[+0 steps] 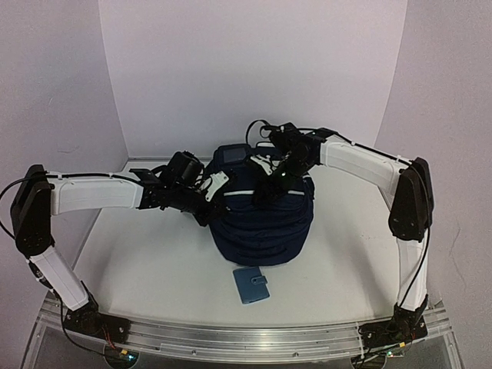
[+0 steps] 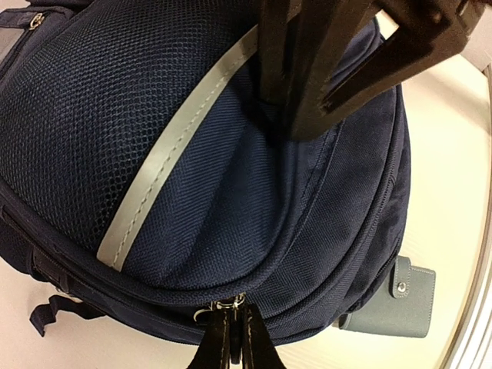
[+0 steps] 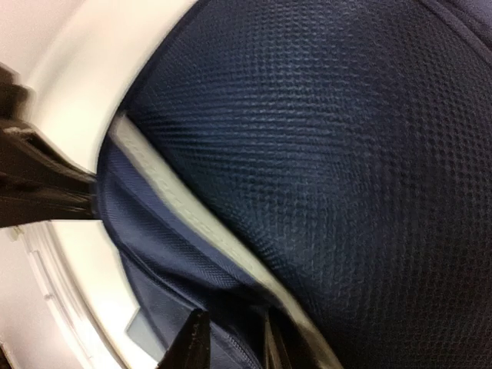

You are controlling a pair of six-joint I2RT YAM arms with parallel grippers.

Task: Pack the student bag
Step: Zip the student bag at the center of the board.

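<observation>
Starting at the left side, the left gripper (image 2: 231,338) is found with its jaws pressed together low on the flank of the student bag (image 1: 261,227), and a metal zip pull (image 2: 221,309) appears to be pinched at its tips. That hold is judged to be for anchoring or drawing the zip so that a compartment can be opened for packing. The bag itself is set at the middle of the table (image 1: 138,261), between the two arms. A small blue wallet (image 1: 250,285) is laid just in front of it at the near side, seemingly waiting to be packed. Further right, the right gripper (image 3: 231,342) is brought down onto the bag's upper face beside the grey stripe (image 2: 154,177). Its jaws are held narrowly apart with navy cloth between them, and whether any cloth is actually gripped cannot be told. This placing is judged to be for steadying or lifting the fabric against the pull from the other side. The bag's long axis is run from the near edge toward the back wall, its top is turned to that wall, and its mesh front is faced upward.
</observation>
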